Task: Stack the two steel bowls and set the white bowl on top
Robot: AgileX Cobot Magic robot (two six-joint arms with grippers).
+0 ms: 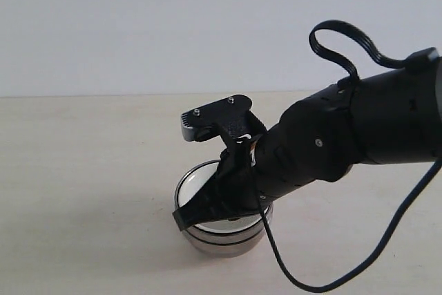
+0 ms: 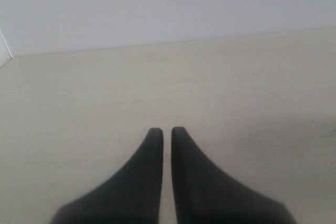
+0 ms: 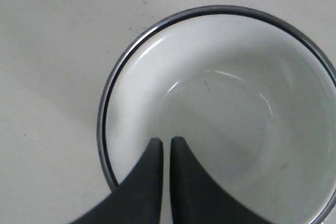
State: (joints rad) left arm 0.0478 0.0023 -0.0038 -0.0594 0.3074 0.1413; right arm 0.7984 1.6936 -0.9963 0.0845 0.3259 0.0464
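Hovering over the bare table (image 2: 79,87), the left gripper (image 2: 166,129) has its fingers pressed together, holding nothing. At centre, the steel bowls (image 1: 222,241) sit stacked with the white bowl (image 3: 226,103) nested on top. The right gripper (image 3: 166,141), closed and empty, points into it.

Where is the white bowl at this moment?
Exterior view, lower centre: the white bowl sits nested on top of the steel bowls on the table, directly under the right gripper.

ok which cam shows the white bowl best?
Right wrist view: the white bowl fills the frame, most of its inside visible, with the rim of the steel bowls around it. Exterior view shows only slivers of it behind the right gripper. Left wrist view shows none of it, just table.
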